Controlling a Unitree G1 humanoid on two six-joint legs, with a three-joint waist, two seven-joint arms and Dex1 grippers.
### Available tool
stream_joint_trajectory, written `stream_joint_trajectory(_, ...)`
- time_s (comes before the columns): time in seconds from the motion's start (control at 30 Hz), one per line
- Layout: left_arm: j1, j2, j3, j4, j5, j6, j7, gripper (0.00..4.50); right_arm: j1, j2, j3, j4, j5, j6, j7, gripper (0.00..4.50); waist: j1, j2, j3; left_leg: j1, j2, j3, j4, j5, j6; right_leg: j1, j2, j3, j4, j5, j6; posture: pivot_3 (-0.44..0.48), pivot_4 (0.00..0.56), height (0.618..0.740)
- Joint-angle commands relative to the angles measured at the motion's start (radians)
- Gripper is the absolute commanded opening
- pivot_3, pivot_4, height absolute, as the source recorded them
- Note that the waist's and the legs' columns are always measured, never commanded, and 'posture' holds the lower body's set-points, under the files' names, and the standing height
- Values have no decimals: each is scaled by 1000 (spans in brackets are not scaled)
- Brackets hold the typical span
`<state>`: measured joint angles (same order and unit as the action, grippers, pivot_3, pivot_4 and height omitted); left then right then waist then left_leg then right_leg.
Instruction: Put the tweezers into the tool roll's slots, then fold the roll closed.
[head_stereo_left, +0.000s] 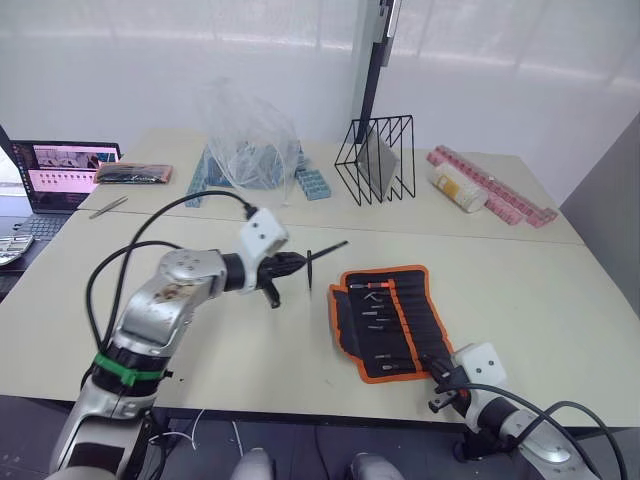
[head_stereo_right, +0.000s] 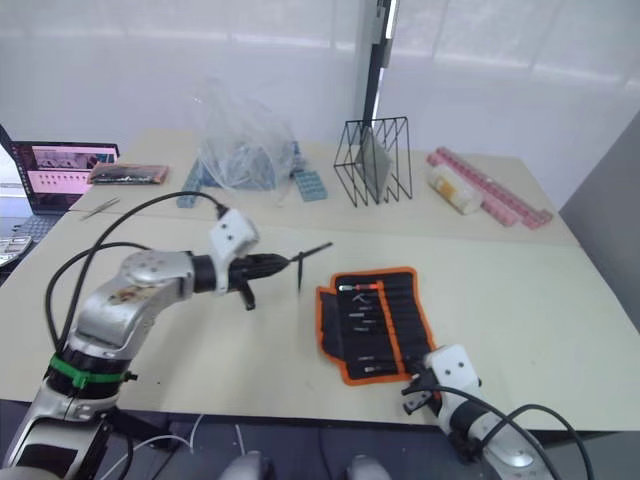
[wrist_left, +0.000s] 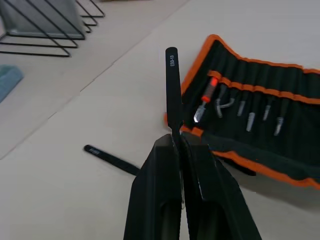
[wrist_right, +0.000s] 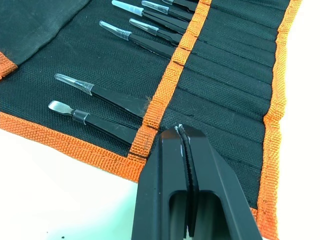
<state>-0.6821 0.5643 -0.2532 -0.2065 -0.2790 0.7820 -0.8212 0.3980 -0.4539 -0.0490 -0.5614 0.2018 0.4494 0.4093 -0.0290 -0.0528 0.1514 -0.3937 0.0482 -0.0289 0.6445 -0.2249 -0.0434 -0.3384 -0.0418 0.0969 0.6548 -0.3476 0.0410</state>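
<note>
The flat black cloth tool roll (head_stereo_left: 388, 320) at the lower middle of the frame has a bright orange edge and an orange strip (wrist_right: 170, 75) running across its black slots (wrist_right: 220, 90). The thin tweezer (wrist_left: 172, 92) at the middle is all black, and so are the left gripper's (wrist_left: 179, 145) fingers. The table (head_stereo_left: 250, 350) is pale cream, and the long boxes (head_stereo_left: 495, 190) at the upper right are pink.

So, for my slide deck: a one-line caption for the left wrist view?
Left gripper shut on a black tweezer, with another on the table beside the open tool roll.
</note>
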Motion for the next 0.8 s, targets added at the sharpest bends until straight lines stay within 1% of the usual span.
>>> stream_joint_trajectory(0.03, -98, -29, -115, -38, 7, 82, -44, 29, 13, -2, 18, 62, -16, 69, -11, 0, -2, -1, 0, 0, 0, 0, 0, 0, 0, 0, 0, 0, 0, 0, 0, 0, 150, 705)
stream_joint_trajectory(0.13, -146, -34, -199, -49, 12, 113, -85, 29, 17, -1, 18, 54, -15, 73, -13, 0, -12, 2, 1, -1, 0, 0, 0, 0, 0, 0, 0, 0, 0, 0, 1, 0, 150, 705)
stream_joint_trajectory(0.23, -194, -22, -315, -81, 16, 148, -156, 29, 30, 5, 21, 39, -18, 77, -24, 0, -13, 4, 3, -2, 0, -1, 0, 0, 0, -1, 2, 1, 1, 0, 1, 0, 150, 705)
stream_joint_trajectory(0.33, -206, -5, -377, -102, 31, 158, -179, 29, 35, 11, 20, 30, -18, 83, -34, 0, -14, 5, 2, -8, 0, -1, 0, 1, 1, -8, 3, 1, 2, 0, 1, 0, 150, 705)
stream_joint_trajectory(0.4, -211, -11, -402, -96, 43, 164, -177, 29, 37, 14, 21, 25, -18, 85, -39, 0, -13, 5, 2, -13, 0, -1, 0, 2, 1, -13, 3, 2, 4, 0, 1, 0, 150, 705)
stream_joint_trajectory(0.5, -221, -19, -448, -67, 90, 154, -167, 29, 41, 21, 29, 23, -21, 84, -47, 0, -10, 5, 2, -13, -1, -1, 0, 3, 1, -14, 3, 1, 5, 0, 1, 0, 150, 705)
stream_joint_trajectory(0.8, -249, -63, -477, 13, 178, 135, -142, 29, 52, 34, 46, 14, -22, 79, -67, 0, -10, 5, 2, -13, -1, -1, 1, 4, 2, -14, 3, 1, 6, 0, 1, 0, 150, 705)
